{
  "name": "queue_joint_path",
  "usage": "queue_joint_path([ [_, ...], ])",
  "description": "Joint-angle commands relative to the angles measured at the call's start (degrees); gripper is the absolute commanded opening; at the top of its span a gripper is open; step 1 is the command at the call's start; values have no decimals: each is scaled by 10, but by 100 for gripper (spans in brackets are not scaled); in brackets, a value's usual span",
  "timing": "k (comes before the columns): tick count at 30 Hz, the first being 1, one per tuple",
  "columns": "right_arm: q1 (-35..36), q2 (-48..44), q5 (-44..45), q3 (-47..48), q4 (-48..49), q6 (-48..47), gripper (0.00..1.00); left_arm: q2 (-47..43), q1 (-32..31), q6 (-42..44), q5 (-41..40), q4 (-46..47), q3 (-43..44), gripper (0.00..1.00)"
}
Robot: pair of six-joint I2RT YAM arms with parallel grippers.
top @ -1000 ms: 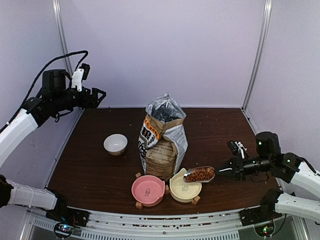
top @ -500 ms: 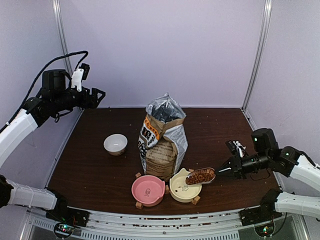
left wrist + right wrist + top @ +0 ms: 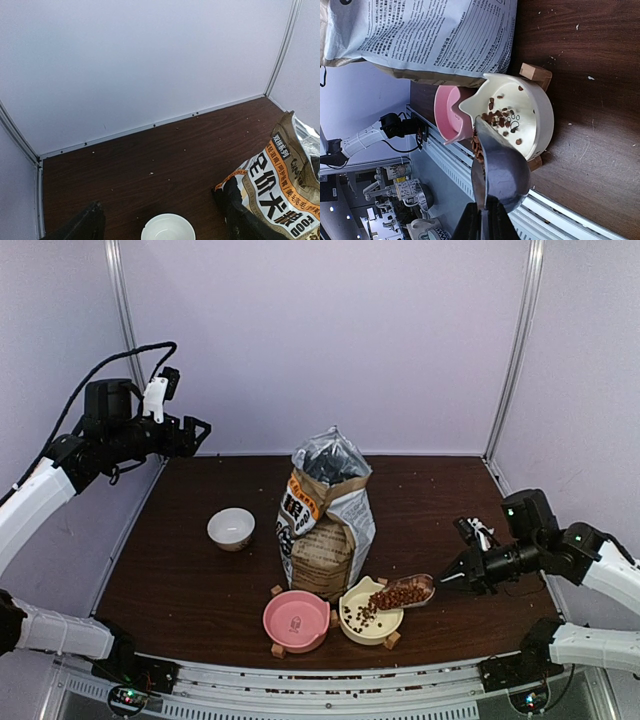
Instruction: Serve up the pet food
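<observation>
My right gripper point(image 3: 447, 581) is shut on the handle of a metal scoop point(image 3: 403, 591), tilted over the cream bowl point(image 3: 390, 621). Reddish-brown pet food point(image 3: 397, 595) slides from the scoop, and several pellets point(image 3: 358, 615) lie in the cream bowl. In the right wrist view the scoop point(image 3: 502, 170) is seen from behind, with kibble point(image 3: 499, 119) scattered in the cream bowl point(image 3: 541, 111). The pink bowl point(image 3: 296, 620) beside it looks empty. My left gripper point(image 3: 203, 426) is open and empty, high at the far left, away from the bowls.
A tall brown-and-white paper bag point(image 3: 327, 515) stands open just behind the two bowls. A small white bowl point(image 3: 231, 528) sits to the left of it; it also shows in the left wrist view point(image 3: 168, 229). Crumbs dot the dark wooden table point(image 3: 440, 500).
My right gripper has tipped the scoop further towards the cream bowl, and kibble has spilled from it into the bowl. The left arm has not moved.
</observation>
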Motion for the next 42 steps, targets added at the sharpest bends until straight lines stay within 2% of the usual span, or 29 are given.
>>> queue_joint_path([
  [1,0,7,20,41,-32,-27,0,3,2,7,5,10,3,87],
  [29,7,103,93,240,-253,-169,0,-9,1,5,10,7,7,87],
  [38,40,145,140,296,-268,-199,0,-12,1,4,29,9,6,87],
  [42,40,134,161,364,-248,-189,0,-3,-2,6,86,18,8,85],
])
